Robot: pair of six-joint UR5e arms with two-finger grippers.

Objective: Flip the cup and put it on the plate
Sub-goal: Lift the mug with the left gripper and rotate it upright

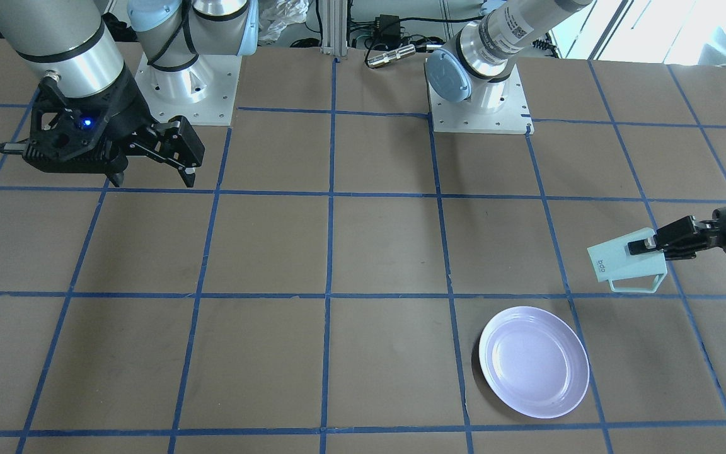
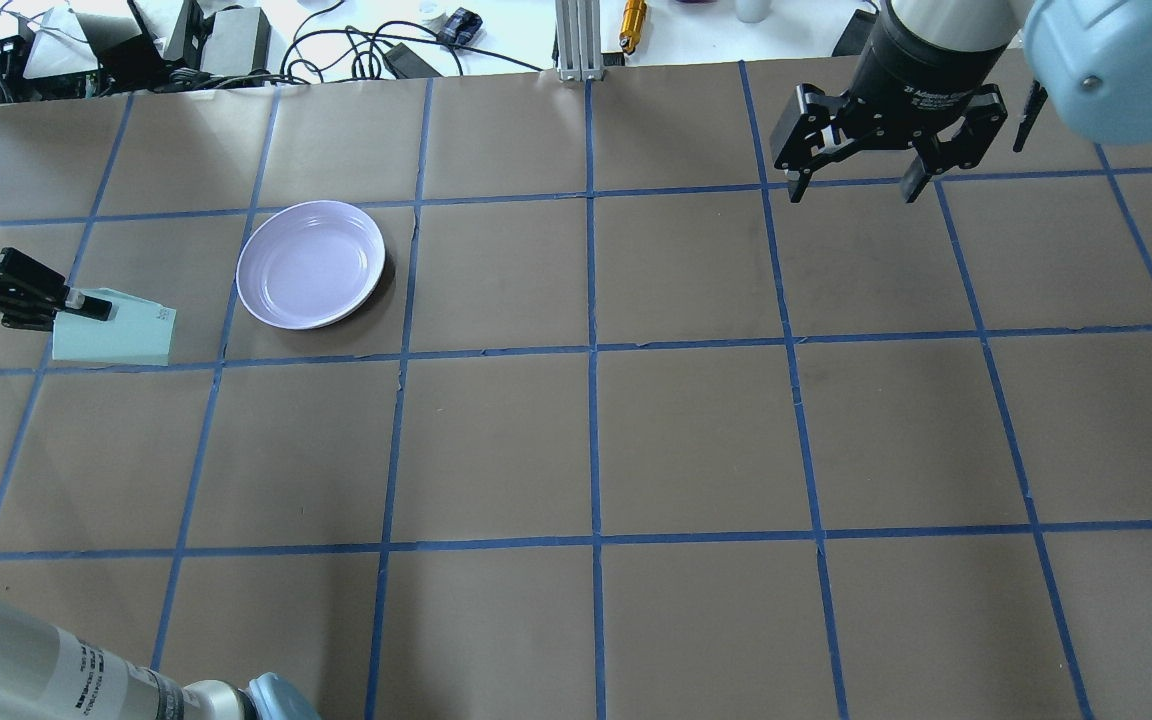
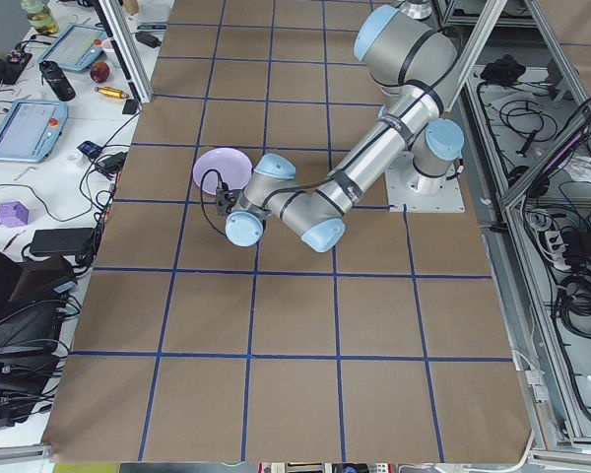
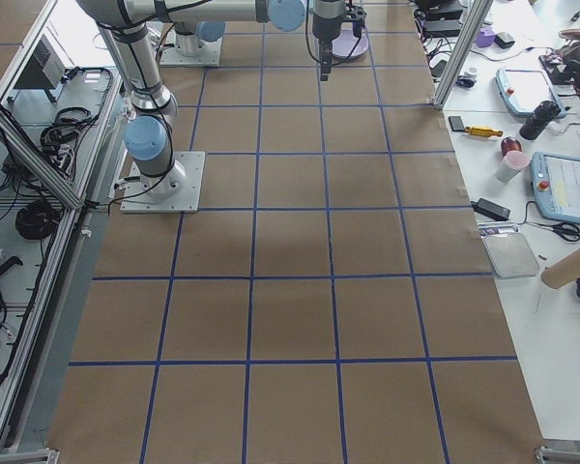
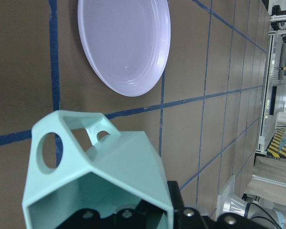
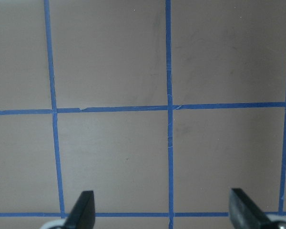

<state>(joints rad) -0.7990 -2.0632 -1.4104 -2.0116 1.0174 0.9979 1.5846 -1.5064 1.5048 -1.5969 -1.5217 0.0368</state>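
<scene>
The pale mint-green cup (image 1: 621, 263) is on its side, its lettered base towards the plate and its handle towards the operators' side. My left gripper (image 1: 656, 243) is shut on the cup's wall at the rim, with one finger on the outside. The cup (image 2: 116, 332) sits at the table's far left in the overhead view, and it is held up clear of the table. The lavender plate (image 1: 533, 362) lies empty a short way from it, also in the overhead view (image 2: 311, 262). The left wrist view shows the cup (image 5: 105, 171) and the plate (image 5: 126, 43). My right gripper (image 1: 154, 178) hangs open and empty, far off (image 2: 853, 190).
The table is brown paper with a blue tape grid (image 2: 591, 350). Both arm bases (image 1: 479, 101) stand at the robot's side. Cables and tools (image 2: 406, 50) lie beyond the far edge. The right wrist view shows only bare grid between the open fingers (image 6: 83, 210).
</scene>
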